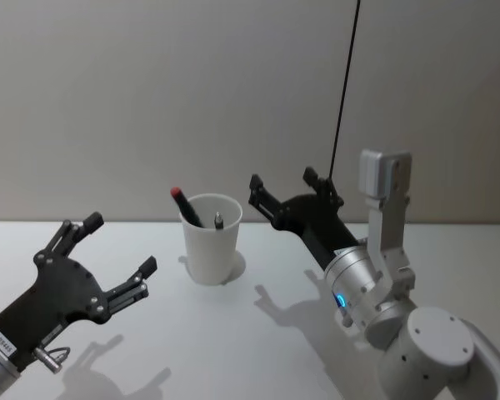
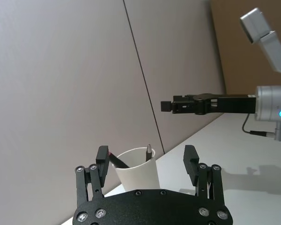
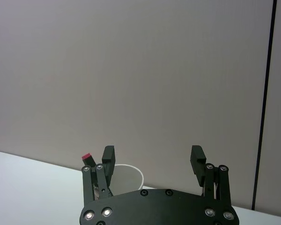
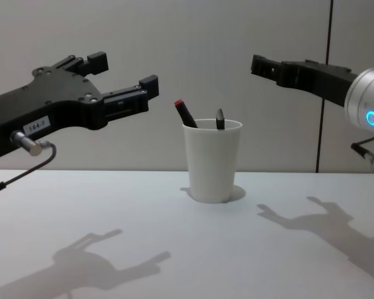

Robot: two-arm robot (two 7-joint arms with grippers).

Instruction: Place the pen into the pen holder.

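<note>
The white paper-cup pen holder (image 1: 211, 238) (image 4: 212, 159) (image 2: 138, 170) (image 3: 129, 177) stands upright on the white table. Two pens stand inside it: a black one with a red cap (image 1: 183, 205) (image 4: 186, 113) leaning left, and one with a grey tip (image 1: 218, 221) (image 4: 219, 117). My left gripper (image 1: 122, 242) (image 4: 121, 76) (image 2: 146, 160) hovers open to the left of the cup, holding nothing. Right of the cup and raised above the table, my right gripper (image 1: 282, 183) (image 4: 257, 63) (image 3: 152, 158) is also open and empty.
The white table (image 4: 174, 249) extends to a plain grey wall. A thin black vertical cable or seam (image 1: 344, 92) runs down the wall behind the right gripper. Shadows of both arms lie on the table.
</note>
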